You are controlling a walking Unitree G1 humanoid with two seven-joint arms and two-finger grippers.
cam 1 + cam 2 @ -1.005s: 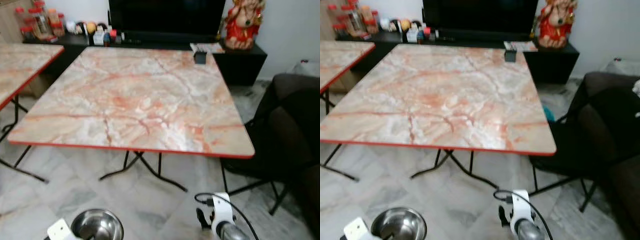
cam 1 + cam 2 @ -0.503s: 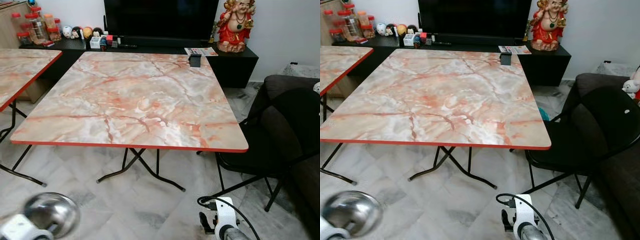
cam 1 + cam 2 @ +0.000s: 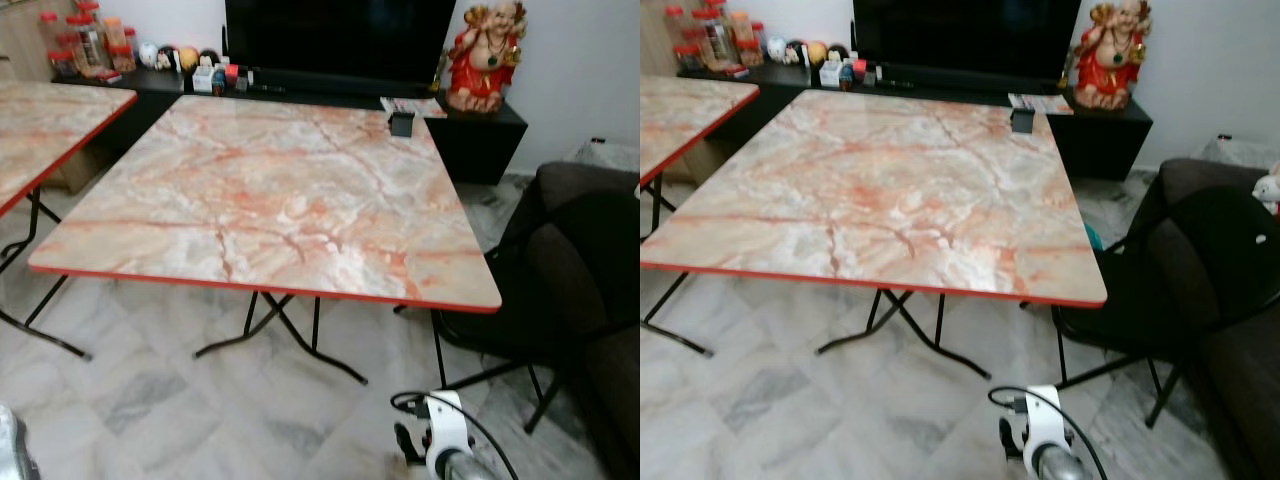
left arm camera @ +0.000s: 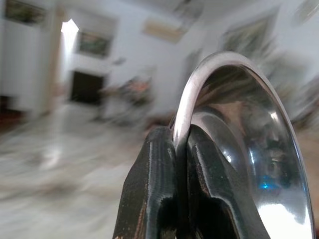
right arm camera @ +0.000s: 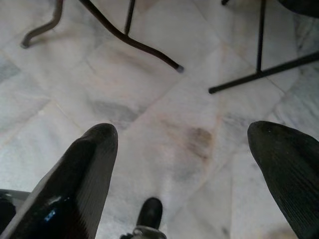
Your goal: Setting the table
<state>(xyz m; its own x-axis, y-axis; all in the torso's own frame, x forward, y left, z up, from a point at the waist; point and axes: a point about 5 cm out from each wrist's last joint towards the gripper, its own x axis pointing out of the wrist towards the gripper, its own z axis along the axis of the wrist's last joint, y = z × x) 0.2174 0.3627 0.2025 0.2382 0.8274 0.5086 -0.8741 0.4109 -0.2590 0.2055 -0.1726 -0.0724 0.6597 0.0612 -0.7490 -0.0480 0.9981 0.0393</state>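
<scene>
Both head eyes look forward and down from close before the square pink-marbled folding table with a red rim [image 3: 270,190], sharing it and the black folding chair [image 3: 1200,270]. The left wrist camera faces along closed fingers; the right's looks straight down at pale marble floor tiles [image 5: 164,119] between spread fingers.

You face a marble-patterned table [image 3: 270,190] with a red edge; a small dark holder [image 3: 401,123] sits at one o'clock.
</scene>
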